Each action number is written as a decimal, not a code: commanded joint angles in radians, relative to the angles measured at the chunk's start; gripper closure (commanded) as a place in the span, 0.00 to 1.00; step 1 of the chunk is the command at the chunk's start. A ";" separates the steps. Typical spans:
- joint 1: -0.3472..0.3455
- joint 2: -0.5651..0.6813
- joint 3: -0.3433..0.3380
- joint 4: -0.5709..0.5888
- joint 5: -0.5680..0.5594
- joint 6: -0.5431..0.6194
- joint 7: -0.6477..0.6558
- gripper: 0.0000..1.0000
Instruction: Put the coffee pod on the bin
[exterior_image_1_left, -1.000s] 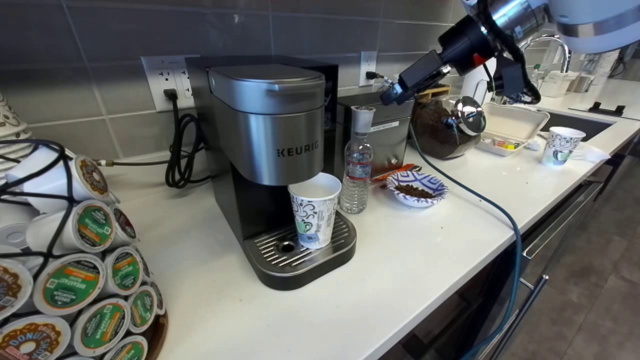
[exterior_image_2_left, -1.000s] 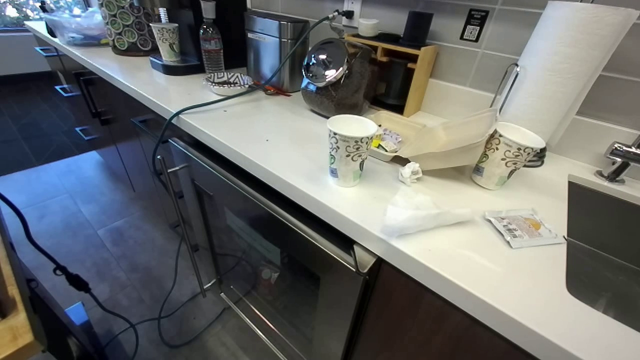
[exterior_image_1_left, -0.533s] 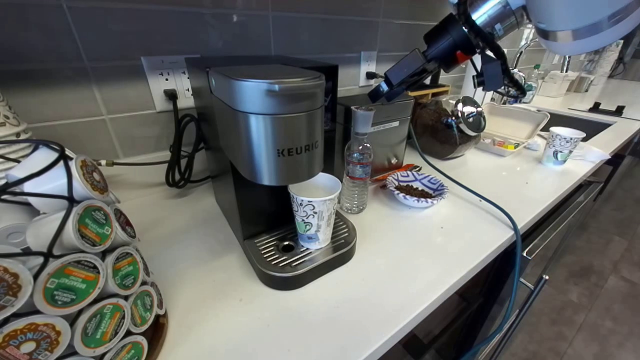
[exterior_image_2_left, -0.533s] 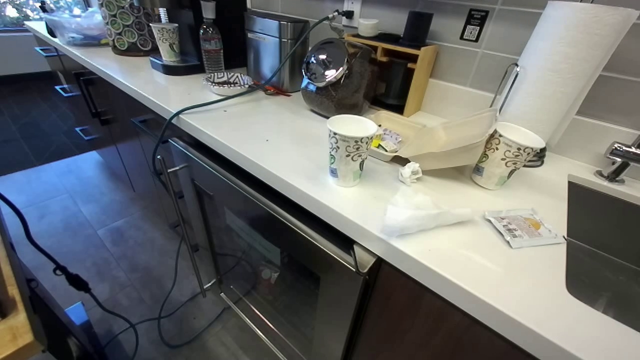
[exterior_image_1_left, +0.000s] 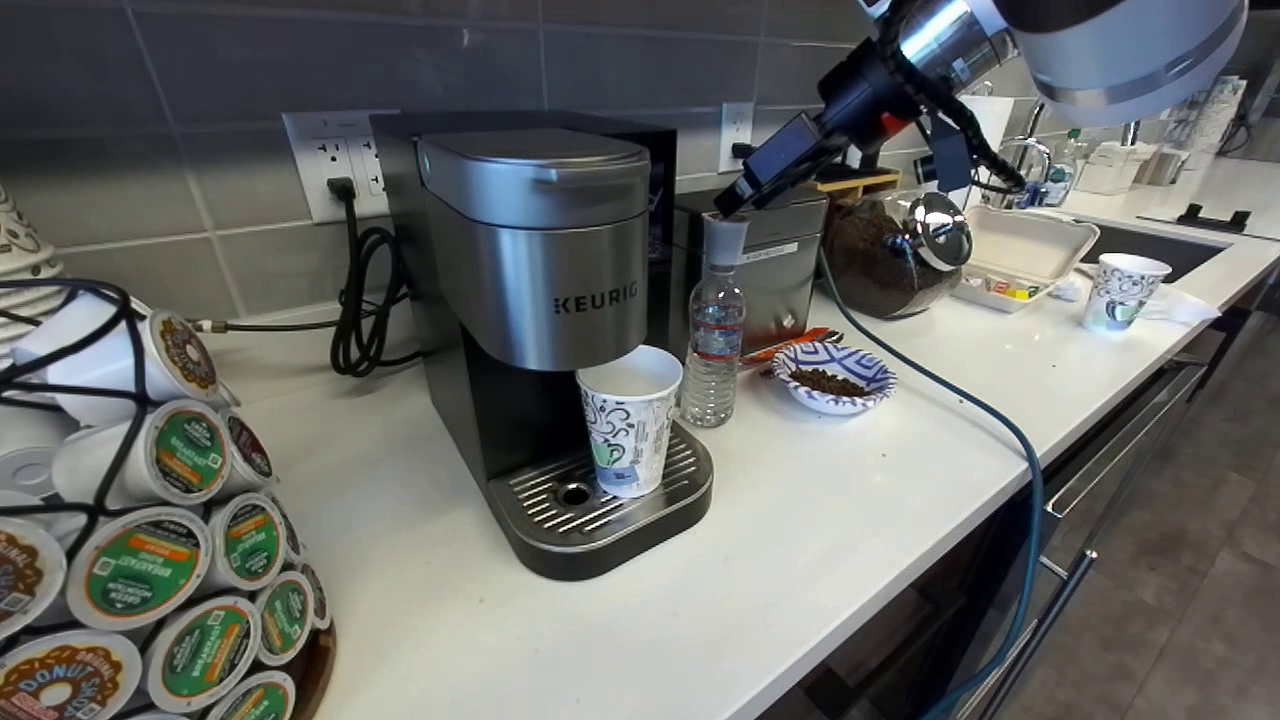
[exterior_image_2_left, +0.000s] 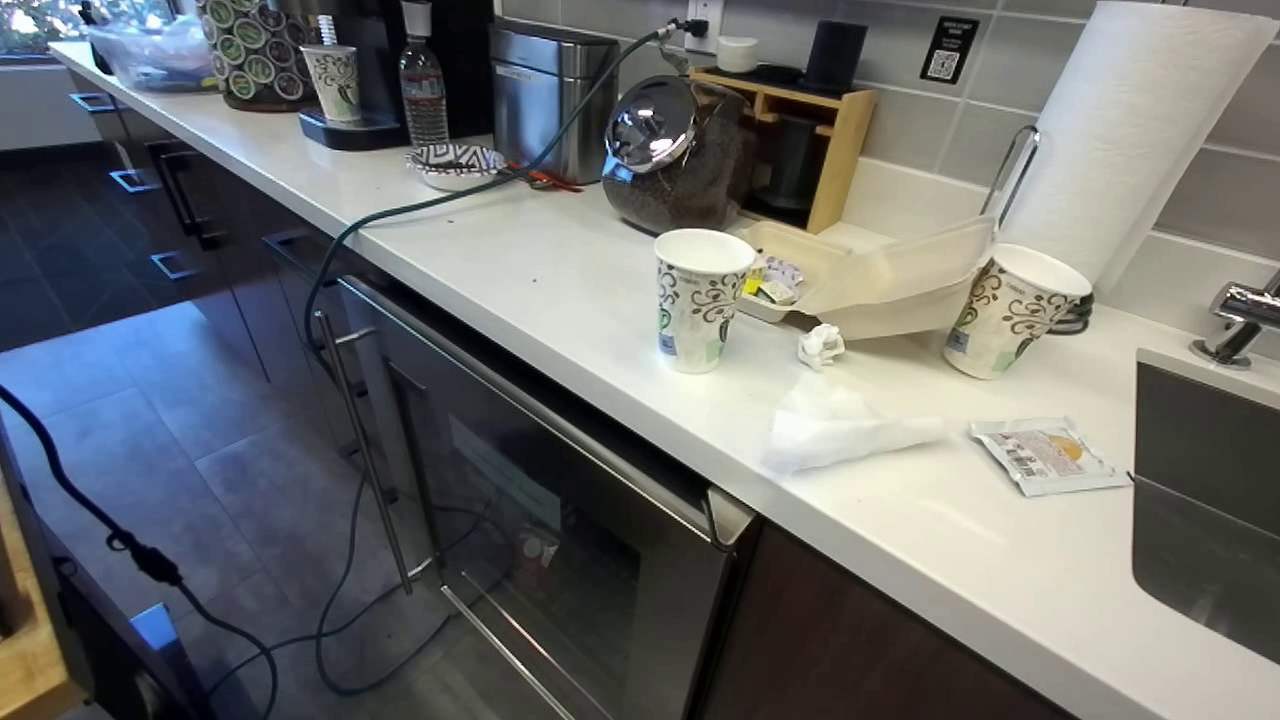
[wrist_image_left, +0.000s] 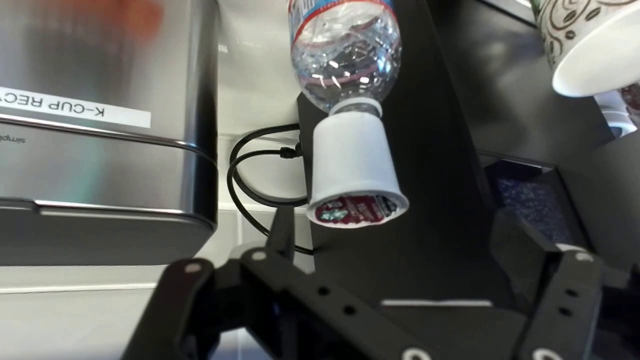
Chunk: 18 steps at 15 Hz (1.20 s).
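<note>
A white coffee pod (wrist_image_left: 354, 155) with a dark red lid sits on the neck of a clear water bottle (wrist_image_left: 345, 60), lid up. The wrist picture stands upside down. The pod (exterior_image_1_left: 726, 240) and bottle (exterior_image_1_left: 713, 350) also show in an exterior view. The bin is a steel box (wrist_image_left: 95, 165) labelled K-CUP, beside the bottle; it shows in both exterior views (exterior_image_1_left: 770, 265) (exterior_image_2_left: 553, 110). My gripper (wrist_image_left: 399, 235) is open and empty, its fingers spread wide, the pod just beyond the tips and nearer the left finger. In an exterior view the gripper (exterior_image_1_left: 735, 197) is just above the pod.
A Keurig machine (exterior_image_1_left: 540, 260) with a paper cup (exterior_image_1_left: 630, 430) stands close beside the bottle. A patterned bowl (exterior_image_1_left: 835, 378), a glass jar (exterior_image_1_left: 875, 255) and a hanging cable (exterior_image_1_left: 960, 390) are nearby. A rack of pods (exterior_image_1_left: 150, 560) stands at the near left.
My gripper has moved left and slightly down in an exterior view, from above the bin toward the top of the pod. The pod, bottle and bin have not moved.
</note>
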 joint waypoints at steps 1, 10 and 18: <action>0.023 0.035 -0.025 0.037 -0.058 -0.004 0.058 0.00; 0.039 0.069 -0.048 0.070 -0.112 -0.013 0.109 0.01; 0.052 0.083 -0.075 0.082 -0.139 -0.018 0.147 0.04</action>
